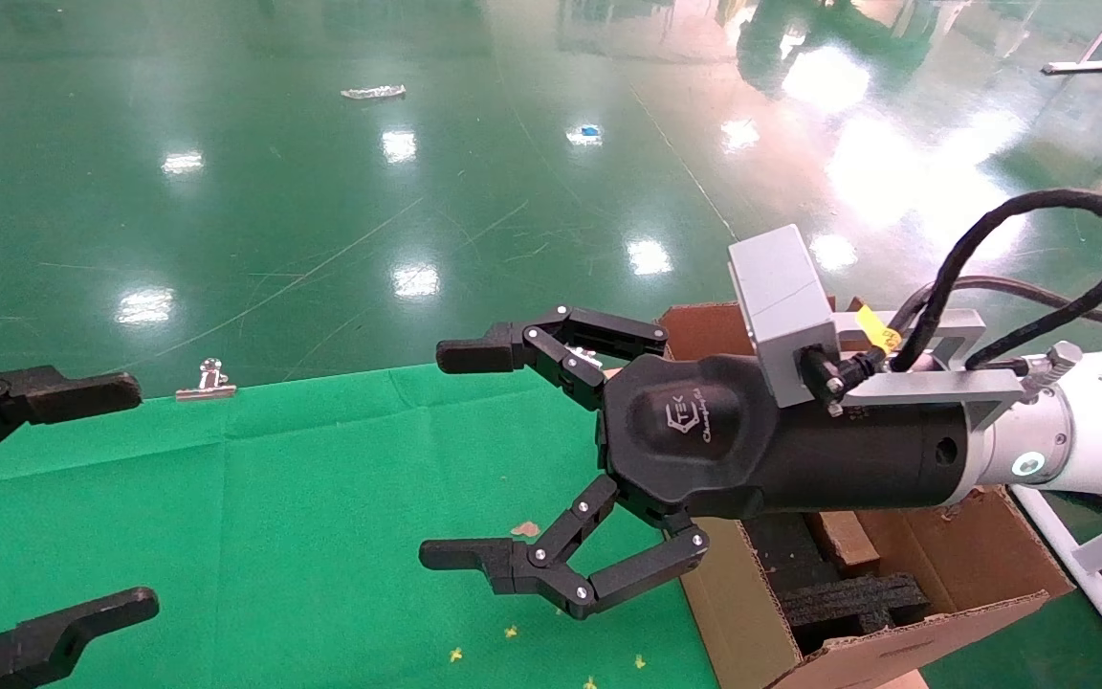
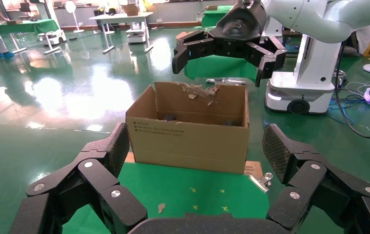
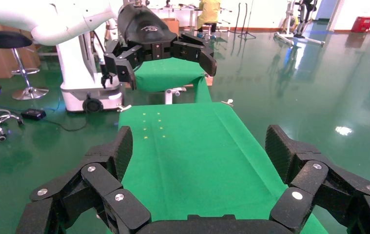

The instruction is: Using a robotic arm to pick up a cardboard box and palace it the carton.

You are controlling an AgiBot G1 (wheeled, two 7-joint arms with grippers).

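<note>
My right robotic arm (image 1: 1087, 431) reaches in from the right. Its gripper (image 1: 451, 455) is open and empty, held over the green cloth just left of the carton (image 1: 981, 555). The left wrist view shows the right gripper (image 2: 226, 53) above the carton (image 2: 192, 136), which has a torn back flap. Black foam (image 1: 852, 603) lies inside the carton. A small brown block (image 1: 843, 541) that looks like the cardboard box rests on the foam, mostly hidden by my wrist. My left gripper (image 1: 111, 498) is open and empty at the table's left and also shows in the right wrist view (image 3: 168, 68).
A green cloth (image 1: 321, 498) covers the table, with small yellow marks (image 1: 511, 632) near the front. A metal binder clip (image 1: 207, 381) sits on its far edge, and another (image 2: 263, 180) lies by the carton's corner. A white robot base (image 2: 300, 92) stands beyond the carton.
</note>
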